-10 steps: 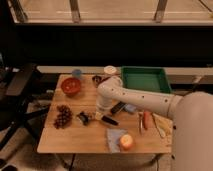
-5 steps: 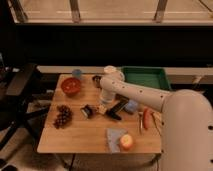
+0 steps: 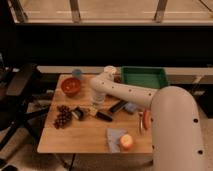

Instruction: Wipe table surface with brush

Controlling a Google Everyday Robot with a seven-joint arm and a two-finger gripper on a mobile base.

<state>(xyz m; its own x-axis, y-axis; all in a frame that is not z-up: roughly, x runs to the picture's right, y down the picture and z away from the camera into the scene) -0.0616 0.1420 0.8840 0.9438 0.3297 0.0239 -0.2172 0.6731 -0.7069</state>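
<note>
On my one camera view the arm reaches in from the right and bends down, so the claw (image 3: 96, 106) hangs low over the middle of the tabletop (image 3: 85, 141), right at the brush (image 3: 101, 115). The claw is shut and has hold of the brush. The brush hangs from the claw near the centre, its dark head pointing to the left edge, close to the grapes (image 3: 62, 116). My worry is clutter: a sweep leftwards could shove the grapes off the left edge, and one towards the near right corner could knock the apple (image 3: 126, 142). A black bar (image 3: 118, 106) lies just beside the handle.
</note>
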